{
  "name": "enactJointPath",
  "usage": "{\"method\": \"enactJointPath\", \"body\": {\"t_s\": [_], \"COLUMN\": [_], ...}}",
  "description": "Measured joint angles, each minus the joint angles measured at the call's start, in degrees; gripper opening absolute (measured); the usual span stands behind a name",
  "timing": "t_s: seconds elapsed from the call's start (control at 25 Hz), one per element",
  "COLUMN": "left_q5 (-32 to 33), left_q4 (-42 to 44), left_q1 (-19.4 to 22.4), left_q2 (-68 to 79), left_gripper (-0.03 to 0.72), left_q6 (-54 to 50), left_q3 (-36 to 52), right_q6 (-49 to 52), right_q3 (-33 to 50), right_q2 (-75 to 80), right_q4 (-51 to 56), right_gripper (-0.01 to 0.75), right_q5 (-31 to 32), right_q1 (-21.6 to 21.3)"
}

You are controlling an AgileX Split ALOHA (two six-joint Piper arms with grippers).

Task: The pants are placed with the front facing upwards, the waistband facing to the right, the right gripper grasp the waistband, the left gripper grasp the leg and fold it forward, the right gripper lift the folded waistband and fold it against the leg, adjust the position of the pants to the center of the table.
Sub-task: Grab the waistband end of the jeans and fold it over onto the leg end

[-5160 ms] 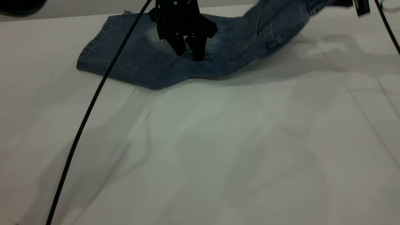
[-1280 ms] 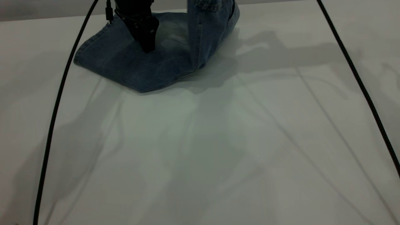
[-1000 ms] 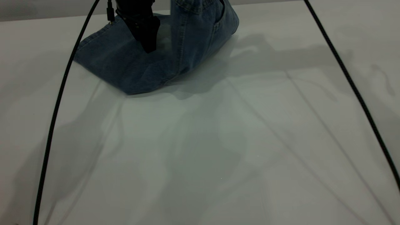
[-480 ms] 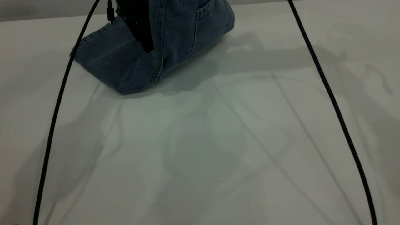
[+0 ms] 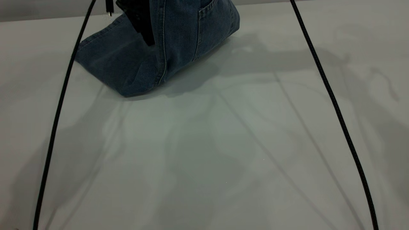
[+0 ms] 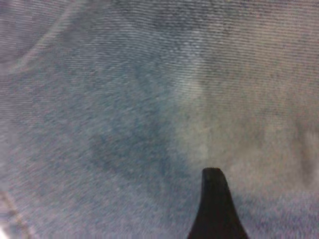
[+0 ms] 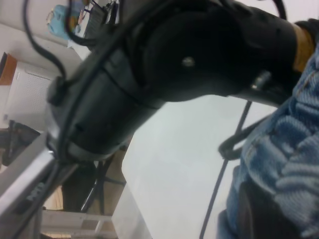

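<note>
The blue denim pants (image 5: 127, 64) lie at the far left of the table (image 5: 204, 143). Their leg end is flat, while the other half stands raised, its square back pocket (image 5: 212, 28) facing the exterior view, and runs out past the top. My left gripper (image 5: 147, 38) is part open and points down onto the flat leg, just behind the raised fold; its black tip (image 6: 214, 199) rests by a pale faded patch (image 6: 224, 124). My right gripper (image 7: 256, 211) is shut on the ruched waistband (image 7: 294, 164), above what the exterior view shows.
Two black cables hang in long arcs over the table, one at the left (image 5: 57, 111) and one at the right (image 5: 335, 105). The left arm's black body (image 7: 174, 64) fills much of the right wrist view. White tabletop stretches in front of the pants.
The raised waistband half has swung left over the flat leg, turning its back pocket to the camera. The fold now hides part of the left gripper, which has moved left and a little up.
</note>
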Motion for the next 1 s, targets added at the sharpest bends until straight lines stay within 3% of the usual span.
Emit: {"method": "enactJointPath", "body": {"t_s": [0.44,1.0], "left_q5": [0.1,0.1], "left_q4": [10.7,11.7], "left_q1": [0.1,0.0], "left_q2": [-9.7,-28.3], "left_gripper": [0.440,0.440], "left_q6": [-10.3,-15.9], "left_q3": [-0.2,-0.2], "right_q6": [-0.9,-1.3], "right_q3": [0.0,0.0], "right_q2": [0.0,0.1], "right_q4": [0.0,-0.4], "right_gripper": [0.079,0.079], "right_q5": [0.1,0.1], "right_q1": [-0.1,-0.1]}}
